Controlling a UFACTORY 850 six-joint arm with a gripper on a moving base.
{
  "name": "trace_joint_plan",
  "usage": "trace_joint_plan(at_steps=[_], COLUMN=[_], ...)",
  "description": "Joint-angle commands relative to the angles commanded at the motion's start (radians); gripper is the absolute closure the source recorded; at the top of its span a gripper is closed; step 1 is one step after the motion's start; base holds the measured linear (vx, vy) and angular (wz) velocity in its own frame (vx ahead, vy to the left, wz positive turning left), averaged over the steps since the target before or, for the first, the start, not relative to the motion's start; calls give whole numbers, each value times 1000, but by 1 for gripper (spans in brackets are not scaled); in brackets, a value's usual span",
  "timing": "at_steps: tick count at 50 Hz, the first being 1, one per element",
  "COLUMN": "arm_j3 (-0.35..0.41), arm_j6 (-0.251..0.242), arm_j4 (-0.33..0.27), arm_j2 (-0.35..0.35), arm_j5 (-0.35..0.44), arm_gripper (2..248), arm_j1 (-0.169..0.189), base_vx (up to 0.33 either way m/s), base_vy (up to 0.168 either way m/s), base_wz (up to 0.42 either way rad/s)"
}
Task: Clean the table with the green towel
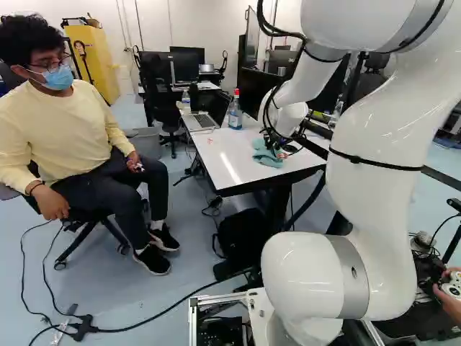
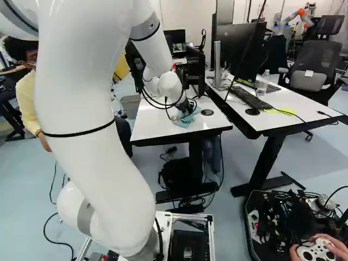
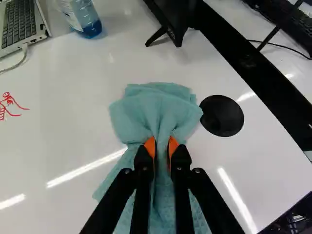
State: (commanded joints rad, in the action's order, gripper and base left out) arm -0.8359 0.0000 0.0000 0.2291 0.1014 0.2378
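You have two counters, the near one (image 1: pixel 238 160) and a second (image 2: pixel 296 103) at two o'clock from it. Take twelve as straight ahead of the tool (image 1: pixel 276 150): you count one green towel (image 3: pixel 156 105) between its two orange-padded fingers (image 3: pixel 150 145), one laptop (image 3: pixel 20 22) at ten, one bottle of blue liquid (image 3: pixel 85 22) at eleven, one red drawing (image 3: pixel 7 103) near nine, and one black round cover (image 3: pixel 222 116) at two. Your second counter carries one keyboard (image 2: pixel 250 98). You also have one game controller (image 2: pixel 316 250), at four o'clock in the right base view.
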Motion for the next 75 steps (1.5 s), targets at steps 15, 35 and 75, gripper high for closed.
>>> trace_joint_plan(at_steps=[15, 35, 75], arm_j3=[38, 73, 210], arm_j6=[0, 0, 0], arm_j4=[0, 0, 0], arm_j2=[-33, -103, -340], arm_j5=[0, 0, -119], arm_gripper=[199, 199, 199], arm_j1=[25, 28, -54], base_vx=[0, 0, 0], base_vy=[0, 0, 0], base_wz=[0, 0, 0])
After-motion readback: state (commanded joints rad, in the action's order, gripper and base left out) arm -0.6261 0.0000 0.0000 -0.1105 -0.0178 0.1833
